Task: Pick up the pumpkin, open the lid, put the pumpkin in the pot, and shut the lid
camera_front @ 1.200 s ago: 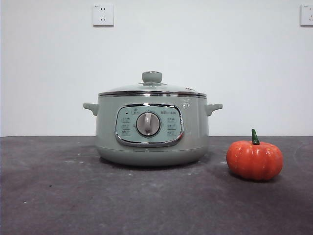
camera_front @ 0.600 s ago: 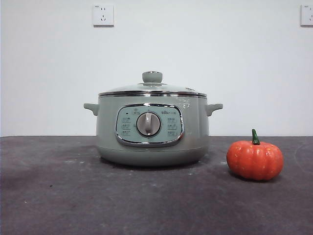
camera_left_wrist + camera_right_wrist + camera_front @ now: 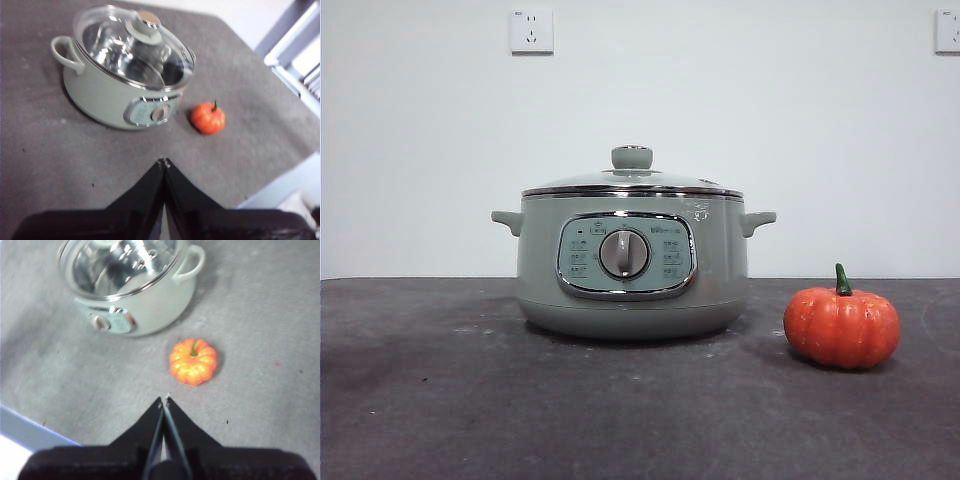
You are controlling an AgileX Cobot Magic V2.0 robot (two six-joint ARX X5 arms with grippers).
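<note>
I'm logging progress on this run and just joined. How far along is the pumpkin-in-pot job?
Nothing looks done yet. The pumpkin sits on the table beside the pot, and the lid is on the pot. Nothing is in hand: the left gripper and right gripper are shut and empty, above the table short of both. All four steps remain: pick up, open, put in, close.

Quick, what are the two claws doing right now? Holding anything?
Left gripper: shut, holding nothing, above the grey table.
Right gripper: shut, holding nothing, near the small glossy orange pumpkin.
</note>
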